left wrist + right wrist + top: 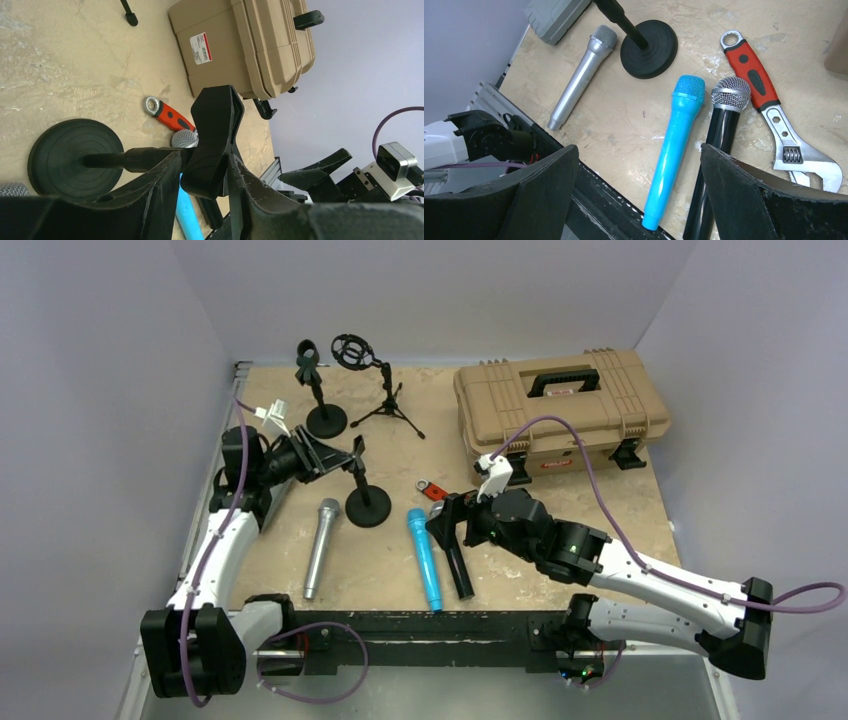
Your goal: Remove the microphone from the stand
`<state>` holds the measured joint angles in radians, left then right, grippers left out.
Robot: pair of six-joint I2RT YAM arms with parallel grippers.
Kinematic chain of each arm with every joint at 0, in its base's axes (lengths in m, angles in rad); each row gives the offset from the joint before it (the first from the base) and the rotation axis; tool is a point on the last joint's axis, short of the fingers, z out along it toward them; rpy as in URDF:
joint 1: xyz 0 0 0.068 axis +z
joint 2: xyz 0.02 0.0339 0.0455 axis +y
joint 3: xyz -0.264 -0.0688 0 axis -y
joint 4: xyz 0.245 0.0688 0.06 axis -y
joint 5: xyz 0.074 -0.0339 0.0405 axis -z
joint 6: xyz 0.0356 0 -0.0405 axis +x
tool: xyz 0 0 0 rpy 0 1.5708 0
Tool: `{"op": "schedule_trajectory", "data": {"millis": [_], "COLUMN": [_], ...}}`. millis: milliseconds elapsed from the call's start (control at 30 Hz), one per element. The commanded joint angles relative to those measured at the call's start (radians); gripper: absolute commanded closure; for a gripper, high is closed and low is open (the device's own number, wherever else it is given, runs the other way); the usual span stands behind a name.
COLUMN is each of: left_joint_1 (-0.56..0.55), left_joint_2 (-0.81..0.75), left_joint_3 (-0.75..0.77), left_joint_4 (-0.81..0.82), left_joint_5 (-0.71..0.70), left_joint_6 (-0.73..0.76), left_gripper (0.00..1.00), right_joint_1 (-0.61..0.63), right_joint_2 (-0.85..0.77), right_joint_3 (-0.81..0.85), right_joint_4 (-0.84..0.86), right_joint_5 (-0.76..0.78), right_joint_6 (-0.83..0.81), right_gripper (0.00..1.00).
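Observation:
Three microphones lie on the table: silver (322,545), blue (423,558) and black (455,560). A black stand with a round base (368,506) leans left, and its clip (357,452) holds no microphone. My left gripper (335,455) is shut on that clip, which sits between the fingers in the left wrist view (215,140). My right gripper (447,525) is open and empty, high over the blue microphone (676,135) and the black microphone (724,120). In the right wrist view the blue handle shows between its fingers and the black one shows by the right finger (744,195).
A tan case (560,415) stands at the back right. A red-handled wrench (432,490) lies beside the microphone heads. A second round-base stand (326,421) and a tripod stand with a shock mount (352,350) stand at the back left, both empty.

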<state>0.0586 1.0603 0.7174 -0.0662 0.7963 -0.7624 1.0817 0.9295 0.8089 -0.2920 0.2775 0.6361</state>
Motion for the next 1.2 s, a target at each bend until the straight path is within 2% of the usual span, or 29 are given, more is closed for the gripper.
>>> {"op": "schedule_trajectory", "data": {"millis": [0, 100, 267, 433, 567, 733, 900, 1167], "left_joint_1": [0.007, 0.006, 0.007, -0.005, -0.063, -0.205, -0.212, -0.212], "left_joint_2": [0.005, -0.019, -0.062, -0.102, -0.153, -0.203, -0.271, -0.37], "left_joint_3": [-0.036, -0.009, 0.127, 0.278, 0.39, 0.558, 0.661, 0.745], "left_joint_4": [-0.022, -0.05, -0.157, -0.218, -0.247, -0.279, -0.214, -0.202], "left_joint_5": [-0.066, -0.081, -0.103, -0.115, -0.176, -0.25, -0.211, -0.287], "left_joint_6": [0.058, 0.075, 0.136, 0.181, 0.235, 0.362, 0.382, 0.453], "left_gripper": [0.63, 0.61, 0.48, 0.44, 0.39, 0.39, 0.38, 0.35], "right_joint_1": [0.003, 0.003, 0.003, 0.003, 0.003, 0.003, 0.003, 0.003], "right_joint_2": [-0.011, -0.019, -0.034, -0.065, -0.101, -0.159, -0.248, -0.333], "right_joint_3": [-0.005, 0.003, 0.047, 0.122, 0.204, 0.341, 0.465, 0.573], "right_joint_4": [0.02, 0.014, -0.026, -0.093, -0.159, -0.243, -0.246, -0.18], "right_joint_5": [0.016, 0.024, 0.077, 0.18, 0.278, 0.426, 0.551, 0.6], "right_joint_6": [0.02, 0.02, 0.001, -0.03, -0.05, -0.09, -0.192, -0.322], "right_gripper": [0.1, 0.1, 0.1, 0.09, 0.09, 0.06, 0.01, 0.01]}}
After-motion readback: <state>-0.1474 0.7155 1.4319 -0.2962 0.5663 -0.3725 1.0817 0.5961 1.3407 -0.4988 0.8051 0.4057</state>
